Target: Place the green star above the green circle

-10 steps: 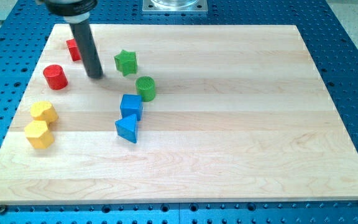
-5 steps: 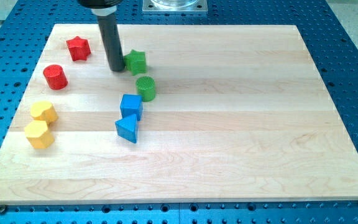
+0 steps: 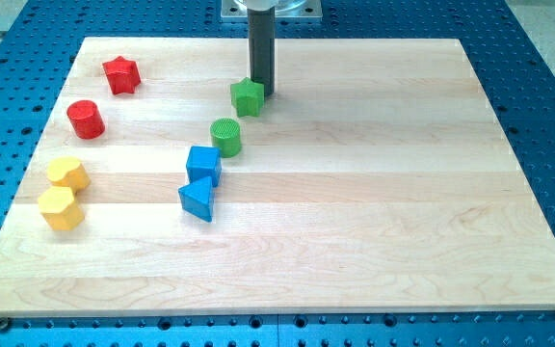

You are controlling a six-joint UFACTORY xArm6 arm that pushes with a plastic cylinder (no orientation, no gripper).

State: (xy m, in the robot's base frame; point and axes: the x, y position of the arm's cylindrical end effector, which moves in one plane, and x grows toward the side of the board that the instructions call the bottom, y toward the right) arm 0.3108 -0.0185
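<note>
The green star (image 3: 247, 97) lies on the wooden board (image 3: 355, 193), up and slightly right of the green circle (image 3: 225, 137), with a small gap between them. My tip (image 3: 263, 92) stands just to the star's upper right, touching or nearly touching it. The dark rod rises from there to the view's top.
A blue cube (image 3: 203, 165) and a blue triangle (image 3: 198, 199) sit just below the green circle. A red star (image 3: 120, 74) and a red cylinder (image 3: 86, 119) are at the upper left. Two yellow blocks (image 3: 66, 173) (image 3: 60, 207) lie near the left edge.
My tip swept from the left side of the board to the right, pushing the green star rightward. The star now sits right of its old spot, and the tip has passed to its upper right.
</note>
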